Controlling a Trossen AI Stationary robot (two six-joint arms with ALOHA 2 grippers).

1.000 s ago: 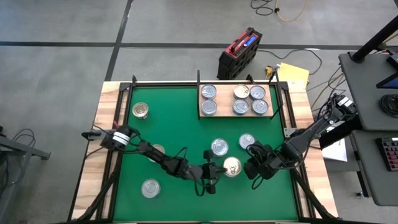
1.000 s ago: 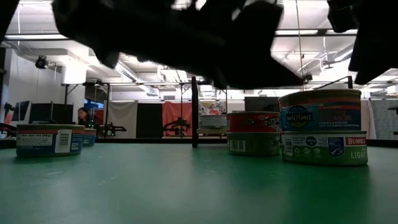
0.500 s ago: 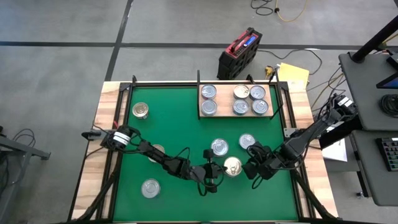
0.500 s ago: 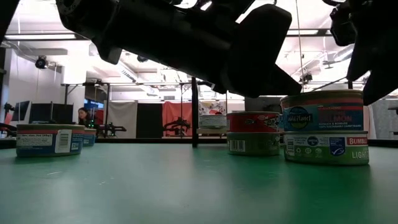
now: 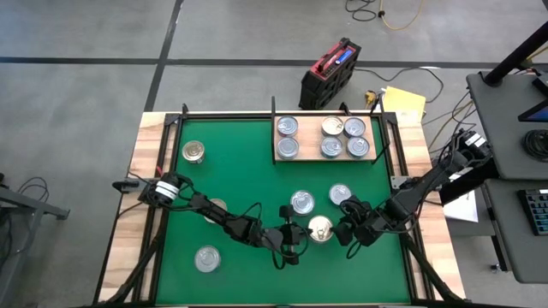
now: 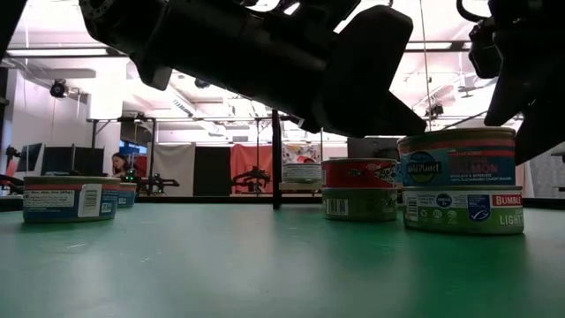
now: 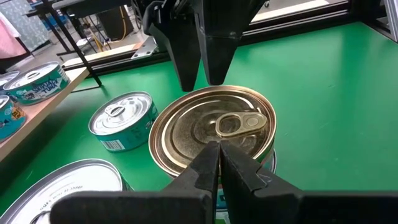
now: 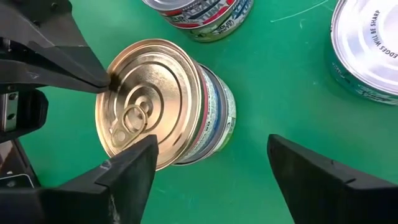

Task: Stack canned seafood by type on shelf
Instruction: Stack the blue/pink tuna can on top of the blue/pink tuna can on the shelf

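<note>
High view: a large green mat [image 5: 231, 171] covers a wooden table frame, which stands on a grey floor crossed by dark lines. Beyond the frame's far edge sit a black-and-red case [image 5: 329, 74] and a yellow pad [image 5: 403, 104]. The right gripper [image 5: 342, 229] hangs just to the right of a two-tin stack topped by a round gold-lidded tin [image 5: 319, 228], and the left gripper [image 5: 294, 236] sits just on the stack's other side. Two silver-lidded tins [image 5: 301, 203] lie just beyond the grippers, apart from each other. Farther off in the same direction, at the mat's far right corner, the pale wooden shelf board [image 5: 324, 137] carries six tins.

Low view: the mat runs level to a bright workshop with ceiling lights, red and white hangings and a seated person [image 6: 117, 163] at far left. The stack [image 6: 459, 180] stands at right, blue-labelled tin on green-labelled tin.

Left wrist view: the left gripper's fingers [image 7: 208, 169] are pressed together with nothing between them, their tips at the gold lid's [image 7: 214, 129] near rim. A silvery tin [image 7: 121, 119] stands just beside the stack.

Right wrist view: the right gripper's fingers [image 8: 134, 168] stand spread wide short of the stack [image 8: 163, 102], holding nothing.
</note>
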